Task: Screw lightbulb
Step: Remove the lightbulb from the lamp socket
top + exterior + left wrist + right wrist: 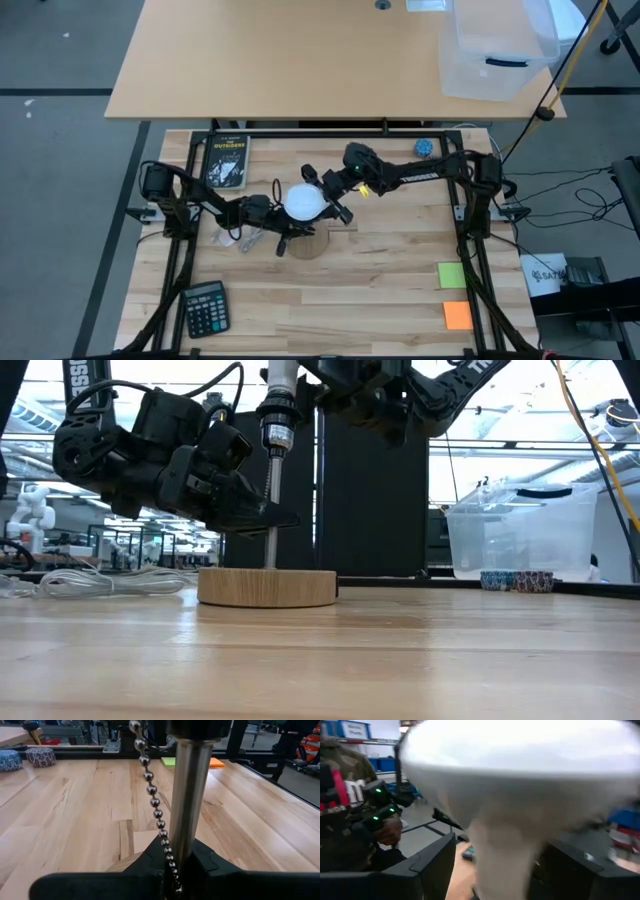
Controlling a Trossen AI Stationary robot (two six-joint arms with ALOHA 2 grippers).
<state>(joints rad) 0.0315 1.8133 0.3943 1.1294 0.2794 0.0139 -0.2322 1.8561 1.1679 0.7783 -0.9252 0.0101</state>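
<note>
From above, the lightbulb (304, 203) is sitting between the right claw's open fingers directly over the round wooden lamp base (307, 243) on the surface (380, 290), dome up. At table height, the metal post (270, 510) is being pinched by the left claw (262, 518). Past the left wrist, the post and bead chain (155, 805) are being clamped. Past the right wrist, the bulb's neck is between the open fingers, axis seemingly vertical; threading is judged unfinished.

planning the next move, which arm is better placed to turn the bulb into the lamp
Right: its gripper is open around the round white frosted lightbulb above the round wooden lamp base. The left gripper is clamped on the lamp's thin metal pole, steadying it.
</note>
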